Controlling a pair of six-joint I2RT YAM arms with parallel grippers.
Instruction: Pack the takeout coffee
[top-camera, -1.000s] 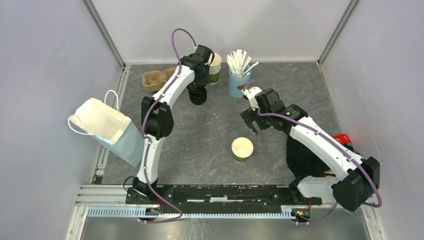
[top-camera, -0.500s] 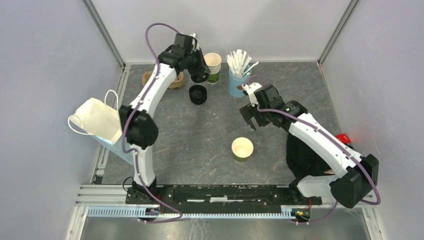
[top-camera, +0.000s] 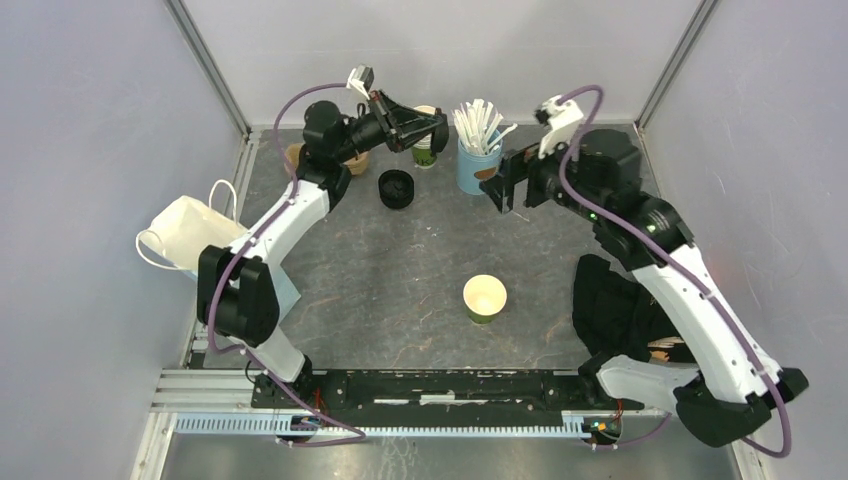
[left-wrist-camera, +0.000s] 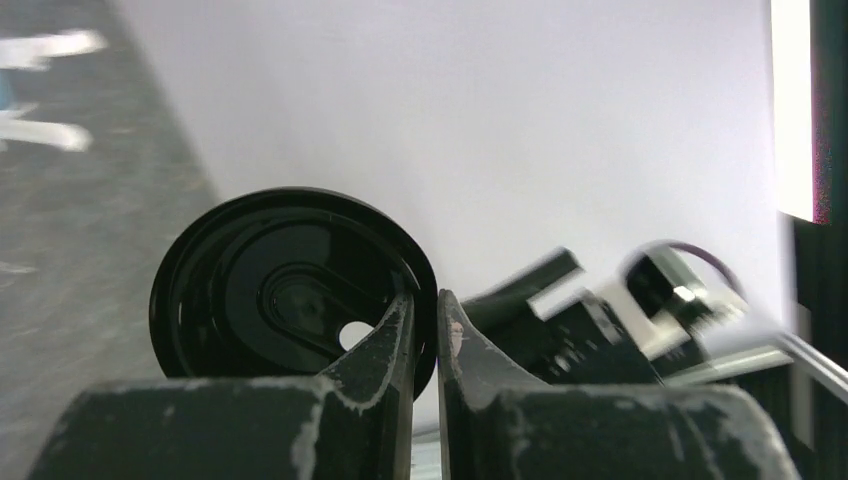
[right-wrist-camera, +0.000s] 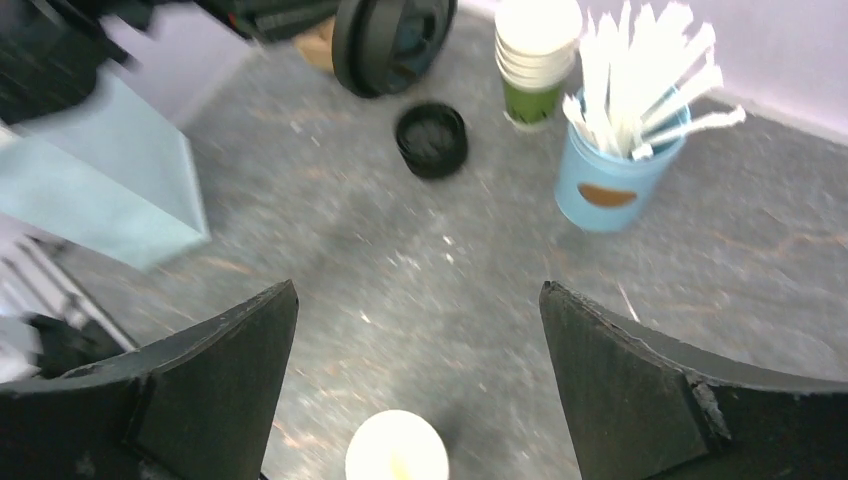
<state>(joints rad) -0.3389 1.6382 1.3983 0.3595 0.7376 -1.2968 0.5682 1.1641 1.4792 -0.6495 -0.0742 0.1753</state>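
Top external: the left gripper (top-camera: 430, 128) is hanging up high at the far end and the right gripper (top-camera: 503, 187) is hovering across from it, both well off the table.
Left fingers: nearly pressed together, pinching the rim of a round black plastic lid (left-wrist-camera: 290, 290), which is standing on edge just left of the fingertips in the wrist view.
Right fingers: spread wide, holding nothing.
Takeout coffee: the small green-sided paper cup (top-camera: 485, 298) is sitting upright and lidless, well below the right fingers and nowhere near the left ones.
Biggest worry: honestly that grip is only biting a thin bit of rim, so I'm guessing the lid could be twisting or slipping on the way over.
Second worry: if the lid is coming down tilted it'd be seating crooked, or shoving the light cup over, since nothing is steadying it.
Clutter: a loose stack of black lids (top-camera: 396, 188) is lying below the left fingers, a tall stack of cream-rimmed cups (right-wrist-camera: 538, 60) just behind them, and a blue tub of white stirrers (top-camera: 478, 165) between the two grippers. A low swing could be clipping any of those.
Bag: the white and pale blue paper bag (top-camera: 200, 245) is leaning way off on the left gripper's side.
Surface: dark grey stone-look table top (top-camera: 400, 280), flat and speckled.
Room: plain white walls, aluminium corner posts.
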